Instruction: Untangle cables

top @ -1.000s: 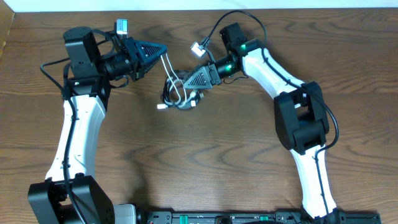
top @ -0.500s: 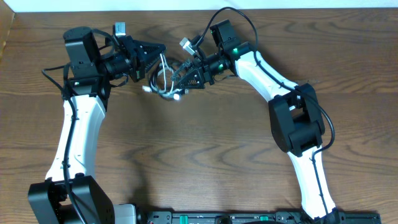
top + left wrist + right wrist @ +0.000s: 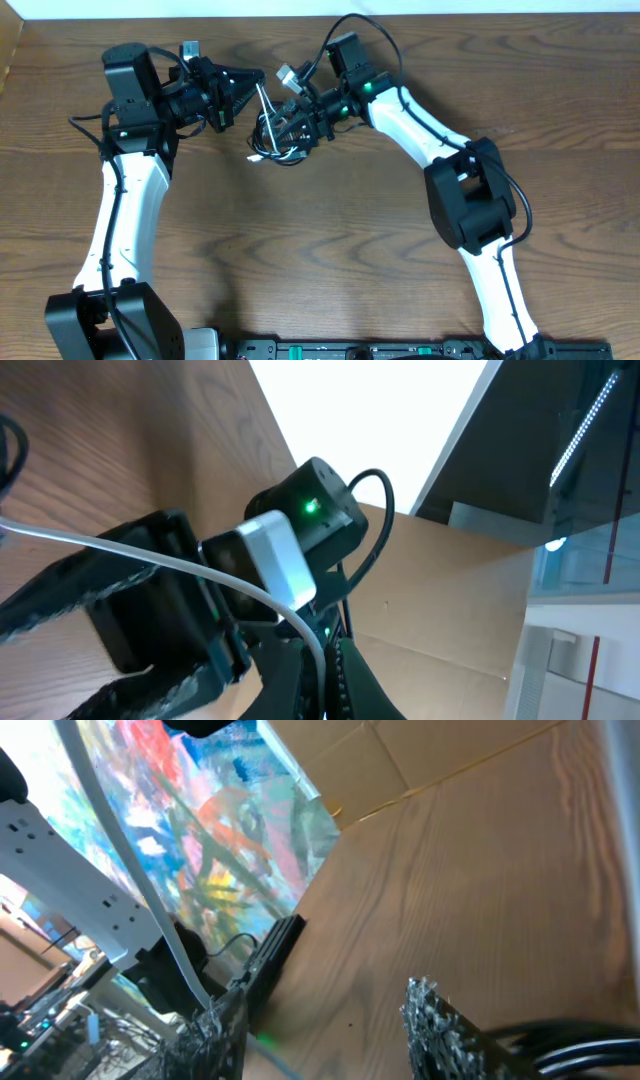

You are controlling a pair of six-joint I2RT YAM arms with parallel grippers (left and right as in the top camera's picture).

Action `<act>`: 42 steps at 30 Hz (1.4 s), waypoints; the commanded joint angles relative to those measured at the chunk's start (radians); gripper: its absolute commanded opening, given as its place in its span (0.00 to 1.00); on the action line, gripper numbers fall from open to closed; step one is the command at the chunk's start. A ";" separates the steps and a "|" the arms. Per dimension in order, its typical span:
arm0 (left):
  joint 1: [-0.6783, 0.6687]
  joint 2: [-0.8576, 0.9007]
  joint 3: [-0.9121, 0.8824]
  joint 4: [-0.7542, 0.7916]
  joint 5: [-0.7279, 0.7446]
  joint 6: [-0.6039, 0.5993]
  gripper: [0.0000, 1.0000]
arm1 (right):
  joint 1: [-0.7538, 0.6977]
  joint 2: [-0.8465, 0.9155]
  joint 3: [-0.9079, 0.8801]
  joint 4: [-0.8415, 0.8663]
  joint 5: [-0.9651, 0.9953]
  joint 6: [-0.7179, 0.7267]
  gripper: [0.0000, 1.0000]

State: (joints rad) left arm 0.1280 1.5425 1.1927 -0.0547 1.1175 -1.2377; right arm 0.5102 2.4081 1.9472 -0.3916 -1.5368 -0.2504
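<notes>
Two cables form one small tangle [image 3: 276, 140] toward the far side of the wooden table [image 3: 330, 250], in the narrow space between the two grippers. Overhead view: the black cable [image 3: 286, 161] makes tight dark loops, the lowest curving beneath the knot. The white cable [image 3: 264, 103] rises from the knot as a pale, nearly straight strand to the tip of the left gripper [image 3: 259, 80]. One small white plug [image 3: 254, 158] sticks out at the tangle's lower left. The loops of both cables overlap, so the individual crossings cannot be traced. It also cannot be told whether the knot rests on the wood or hangs clear of it.

Left gripper: jaws pressed together, pinching the white cable at its upper end. In the left wrist view the strand [image 3: 150, 555] sweeps in from the left edge and bends down between the dark fingers at the bottom of the frame. The right arm [image 3: 315, 510], with a green light, sits close behind.

Right gripper [image 3: 291, 128]: it meets the tangle from the right, its tips among the dark loops. In its own wrist view the rough-faced fingers [image 3: 437, 1020] stand partly spread, with bare wood showing in the gap. The white cable [image 3: 130, 870] runs down beside the left finger. Nothing is seen clamped between the jaws.
</notes>
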 commanded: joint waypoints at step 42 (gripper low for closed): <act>0.000 -0.016 0.022 -0.008 -0.277 0.248 0.08 | -0.024 -0.003 0.002 -0.007 -0.001 0.206 0.01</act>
State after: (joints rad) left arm 0.1280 1.5425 1.1927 -0.0547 0.9615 -1.1660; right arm 0.5194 2.4081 1.9472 -0.3843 -1.5311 -0.1448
